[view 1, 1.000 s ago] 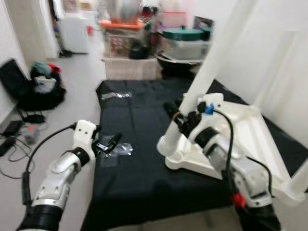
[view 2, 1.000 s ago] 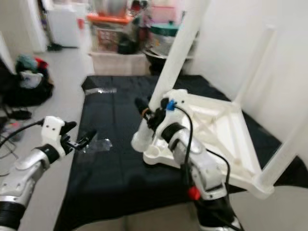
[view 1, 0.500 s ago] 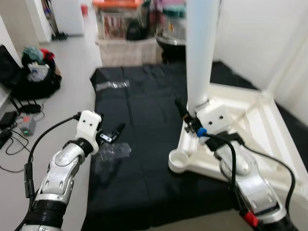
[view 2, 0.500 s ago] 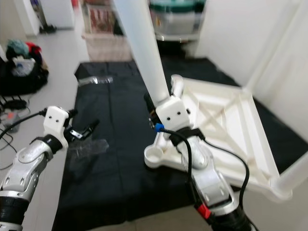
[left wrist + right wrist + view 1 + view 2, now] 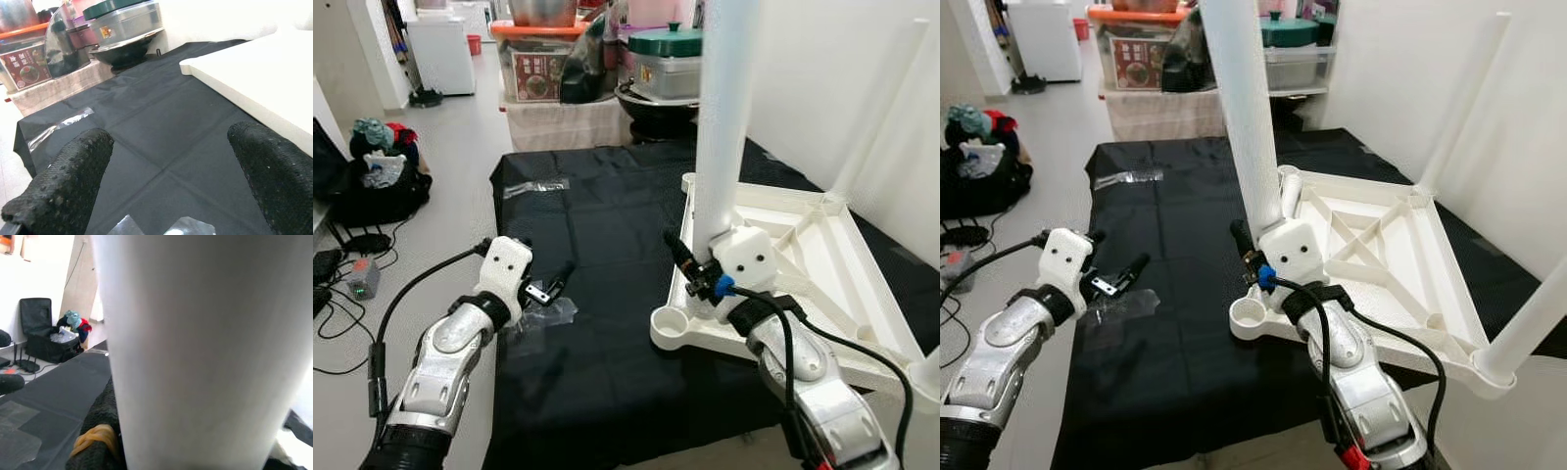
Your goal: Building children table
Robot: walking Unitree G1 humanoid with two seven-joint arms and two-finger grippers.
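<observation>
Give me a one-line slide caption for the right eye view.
Right gripper clamps an upright white table leg on the upturned tabletop, left gripper open above the black mat.

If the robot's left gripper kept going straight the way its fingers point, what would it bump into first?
Probably the upside-down white table top. The left gripper hangs open just above the black cloth, pointing across it toward the table's edge. Depth is hard to judge, so it might brush the cloth first.
</observation>
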